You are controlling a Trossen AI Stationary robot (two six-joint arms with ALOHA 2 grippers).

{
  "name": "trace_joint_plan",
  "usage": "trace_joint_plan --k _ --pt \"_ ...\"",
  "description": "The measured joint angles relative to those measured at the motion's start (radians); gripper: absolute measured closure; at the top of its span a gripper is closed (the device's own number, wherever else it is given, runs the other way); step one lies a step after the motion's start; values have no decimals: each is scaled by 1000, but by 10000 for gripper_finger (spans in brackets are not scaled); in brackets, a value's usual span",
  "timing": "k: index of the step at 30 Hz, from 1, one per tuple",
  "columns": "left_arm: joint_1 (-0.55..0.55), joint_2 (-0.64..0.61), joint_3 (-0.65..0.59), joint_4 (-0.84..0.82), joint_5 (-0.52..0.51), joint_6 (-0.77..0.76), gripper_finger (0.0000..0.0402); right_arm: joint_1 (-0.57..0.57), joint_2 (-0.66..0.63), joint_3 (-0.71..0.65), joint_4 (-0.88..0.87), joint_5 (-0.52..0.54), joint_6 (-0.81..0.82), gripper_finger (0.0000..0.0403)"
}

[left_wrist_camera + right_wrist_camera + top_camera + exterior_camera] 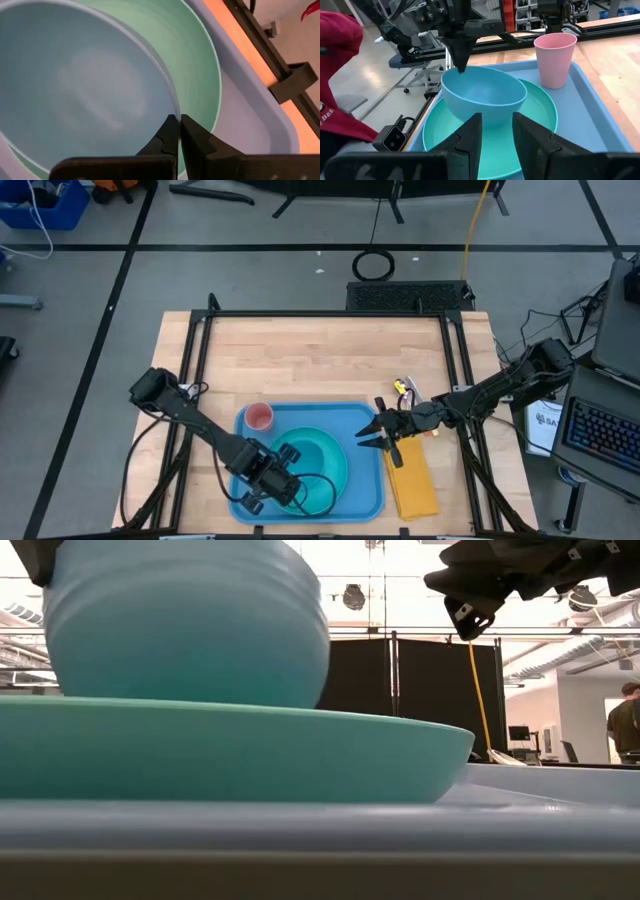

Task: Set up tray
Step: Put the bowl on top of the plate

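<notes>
Large flat blue plastic tray point(365, 480) with raised rim sits at table's front centre. On it: round cyan plate point(335, 455), small blue bowl point(485, 95) on the plate, pink ribbed cup point(259, 417) in tray's far left corner. Left gripper point(179, 131) pinched shut on the bowl's rim. Right gripper point(368, 435) hovers over tray's right edge, fingers point(470, 137) apart, holding nothing. Yellow cloth point(412, 480) lies just right of tray
</notes>
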State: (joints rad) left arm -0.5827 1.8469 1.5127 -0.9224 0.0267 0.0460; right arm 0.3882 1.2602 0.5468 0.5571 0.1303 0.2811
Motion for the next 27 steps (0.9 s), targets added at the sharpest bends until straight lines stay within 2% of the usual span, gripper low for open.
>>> trace_joint_plan --k 8,14,21,27 --pt "9 0 0 12 5 -25 386 0 0 0 0 0 3 303" --pt "8 0 0 12 43 -28 396 0 0 0 0 0 3 303" --pt "9 0 0 45 25 -67 352 0 0 0 0 0 6 303" --pt "8 -1 0 46 26 -72 346 0 0 0 0 0 7 303"
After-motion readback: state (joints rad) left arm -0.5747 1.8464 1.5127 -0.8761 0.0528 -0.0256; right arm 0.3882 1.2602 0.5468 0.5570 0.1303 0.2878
